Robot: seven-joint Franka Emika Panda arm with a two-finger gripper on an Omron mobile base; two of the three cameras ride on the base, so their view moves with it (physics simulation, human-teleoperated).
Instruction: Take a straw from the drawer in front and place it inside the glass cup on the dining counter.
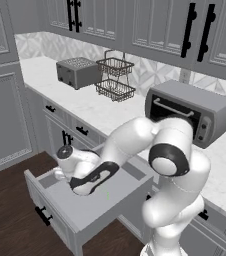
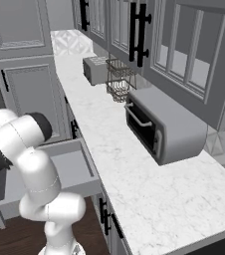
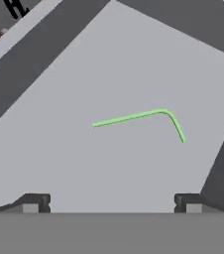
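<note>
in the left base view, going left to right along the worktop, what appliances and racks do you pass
toaster → two-tier wire basket rack → toaster oven

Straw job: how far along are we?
Done: drawer is pulled open. In hand: the open end effector hangs above the straw, which lies flat on the drawer floor, not yet gripped. Left: grasp it, carry it to the cup, drop it in.
</note>
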